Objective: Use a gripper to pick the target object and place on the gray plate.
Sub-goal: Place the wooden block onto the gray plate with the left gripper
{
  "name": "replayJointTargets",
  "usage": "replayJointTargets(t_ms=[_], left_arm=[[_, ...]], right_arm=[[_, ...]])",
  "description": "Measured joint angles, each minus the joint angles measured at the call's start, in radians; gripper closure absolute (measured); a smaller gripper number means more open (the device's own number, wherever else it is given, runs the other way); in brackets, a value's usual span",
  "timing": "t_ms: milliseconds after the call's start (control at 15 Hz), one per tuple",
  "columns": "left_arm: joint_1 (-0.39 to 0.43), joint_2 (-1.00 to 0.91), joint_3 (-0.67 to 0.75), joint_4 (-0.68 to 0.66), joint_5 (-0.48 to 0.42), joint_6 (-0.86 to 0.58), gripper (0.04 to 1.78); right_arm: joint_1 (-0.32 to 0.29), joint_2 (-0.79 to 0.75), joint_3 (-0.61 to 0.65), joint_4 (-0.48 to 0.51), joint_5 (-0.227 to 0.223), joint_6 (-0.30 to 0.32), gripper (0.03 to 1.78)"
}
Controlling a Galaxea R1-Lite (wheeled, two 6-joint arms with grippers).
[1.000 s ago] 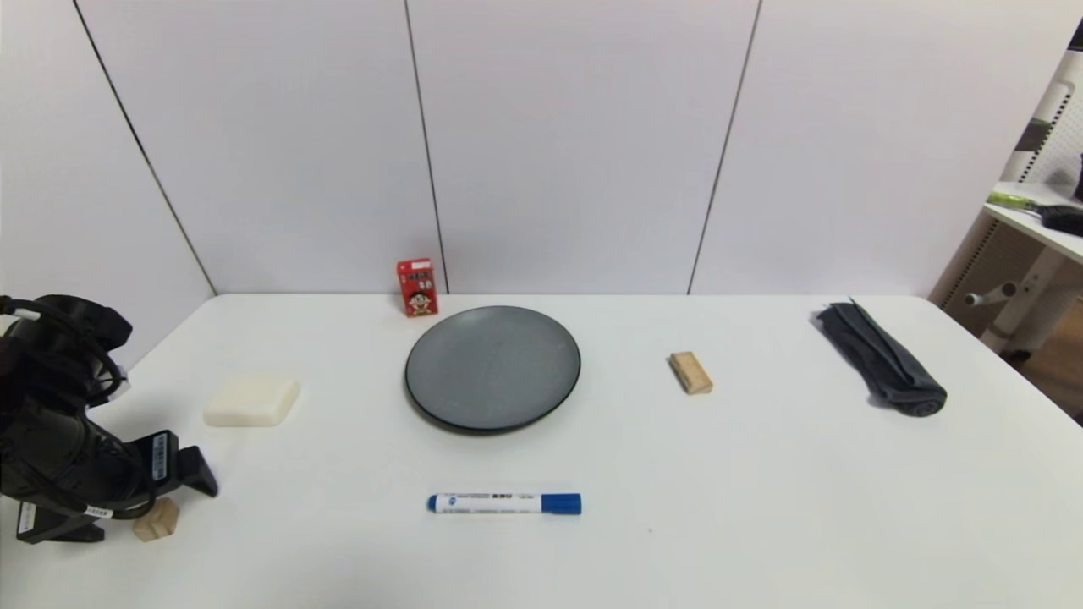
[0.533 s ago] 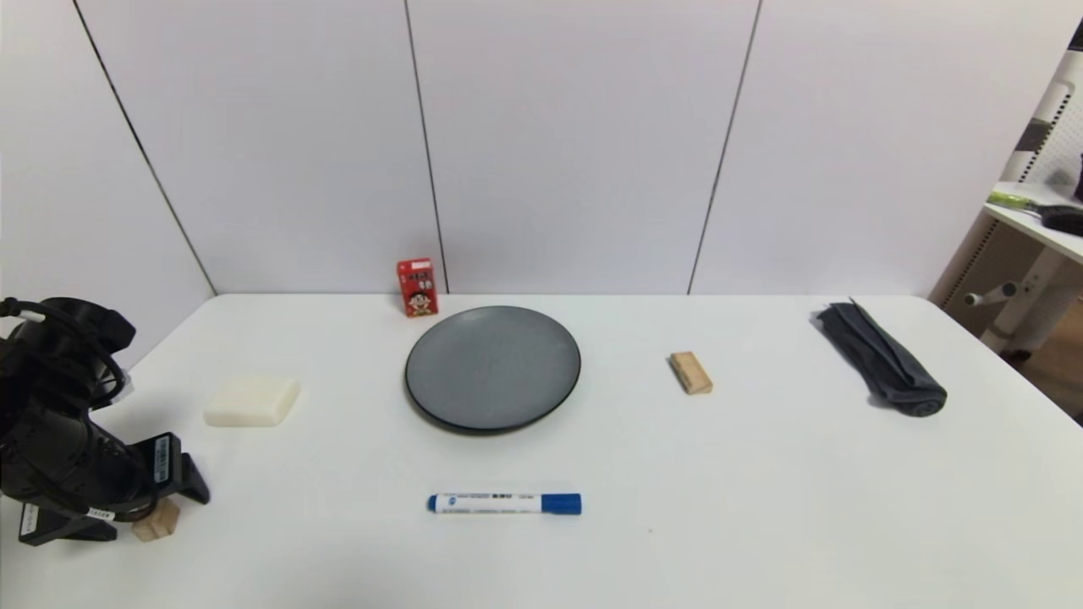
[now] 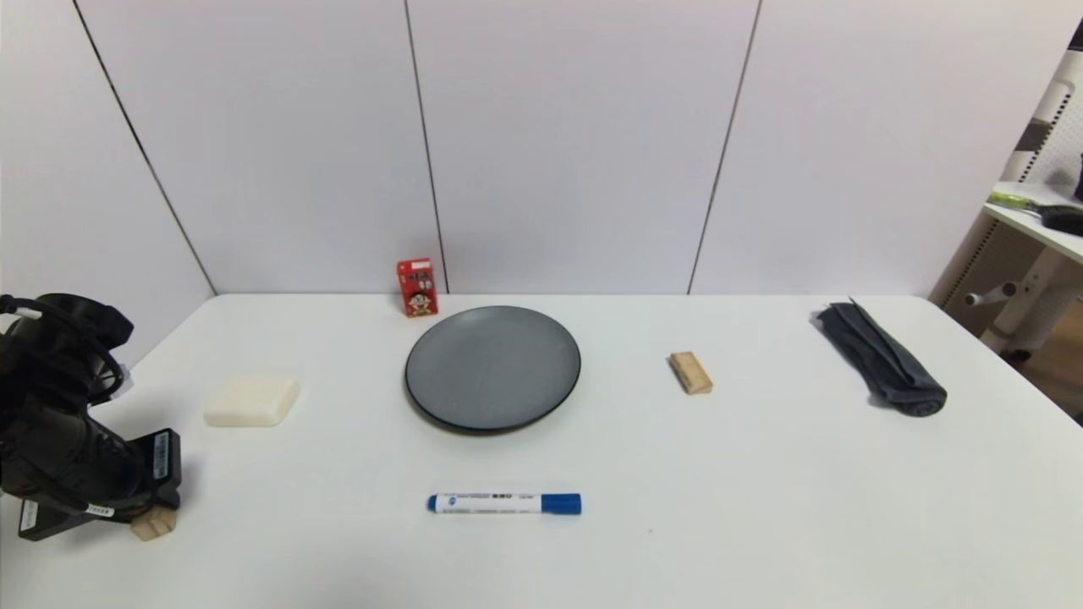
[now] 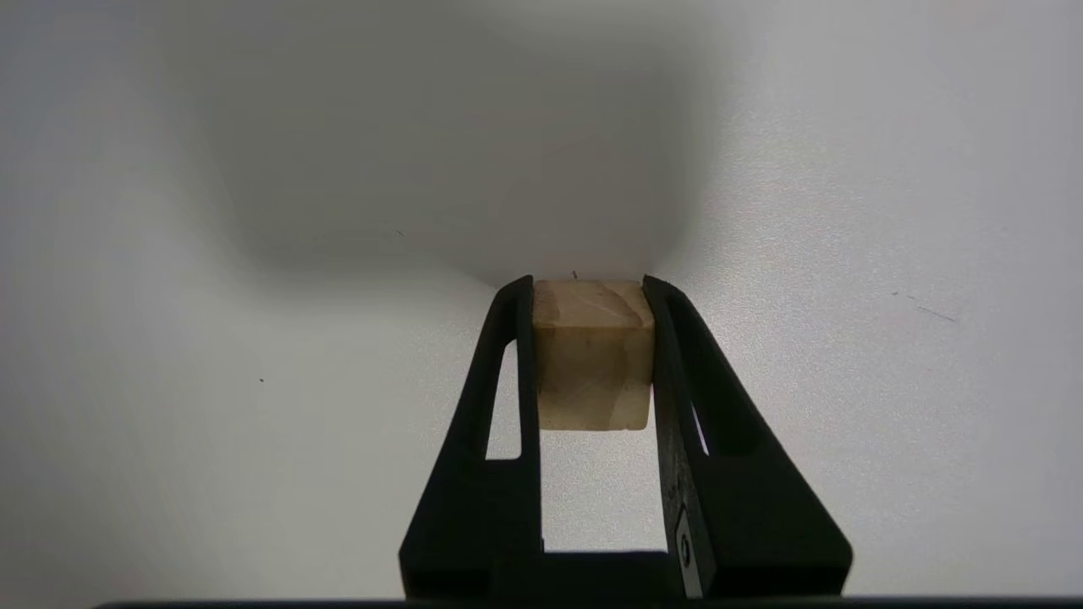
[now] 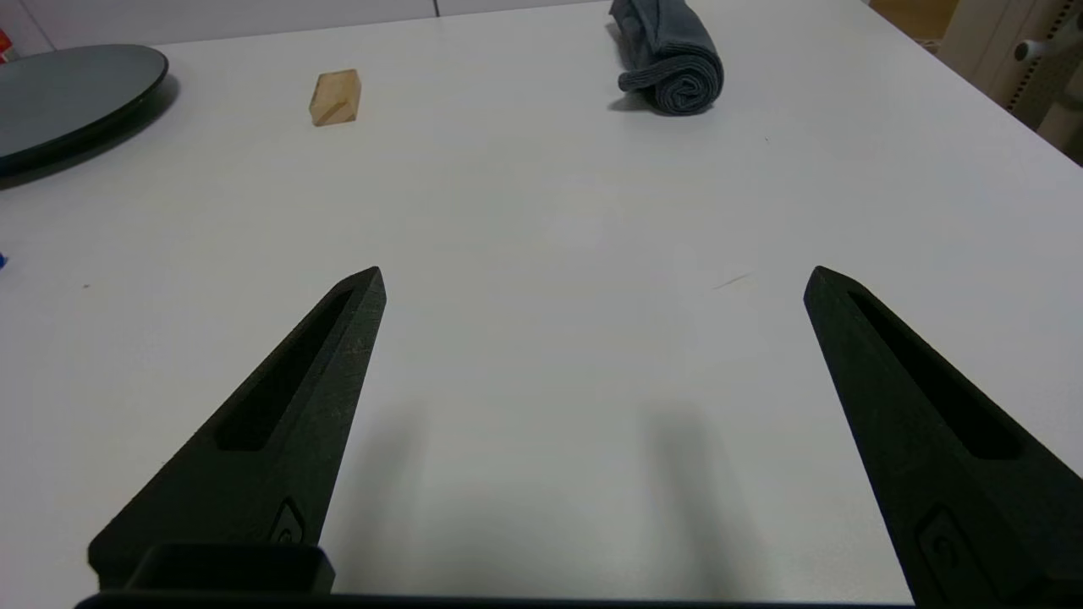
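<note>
The small tan wooden cube [image 3: 153, 523] sits at the table's front left corner, mostly covered by my left gripper [image 3: 161, 507]. In the left wrist view the cube [image 4: 592, 355] is clamped between both black fingers, which press its two sides; my left gripper [image 4: 590, 292] is shut on it, low at the table. The gray plate [image 3: 492, 366] lies at the table's middle back, far to the right of the cube; its rim shows in the right wrist view [image 5: 76, 93]. My right gripper [image 5: 592, 279] is open and empty above bare table at the front right.
A cream-white slab [image 3: 251, 400] lies behind the cube. A blue marker [image 3: 504, 503] lies in front of the plate. A red carton [image 3: 417, 288] stands behind the plate. A longer wooden block [image 3: 690, 372] and a rolled dark cloth [image 3: 884, 359] lie to the right.
My left gripper's fingers have closed in from either side of the cube and now grip it. The cube has stayed in place on the table.
</note>
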Motion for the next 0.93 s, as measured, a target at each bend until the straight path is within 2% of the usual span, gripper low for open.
replayJointTargets(t_ms=[267,533,600,800,933], left_arm=[[-0.028,-0.030,-0.039,-0.009,-0.001,0.089,1.42],[-0.148,-0.072,-0.121,-0.095,-0.036,0.196,1.42],[-0.191,-0.077,-0.130,-0.136,-0.074,0.217,1.42],[-0.349,-0.050,-0.155,-0.279,-0.260,0.236,1.42],[-0.438,0.000,-0.200,-0.317,-0.316,0.240,1.42]], right_arm=[[0.000,0.000,0.000,0.000,0.000,0.000,0.10],[0.000,0.000,0.000,0.000,0.000,0.000,0.10],[0.000,0.000,0.000,0.000,0.000,0.000,0.10],[0.000,0.000,0.000,0.000,0.000,0.000,0.10],[0.000,0.000,0.000,0.000,0.000,0.000,0.10]])
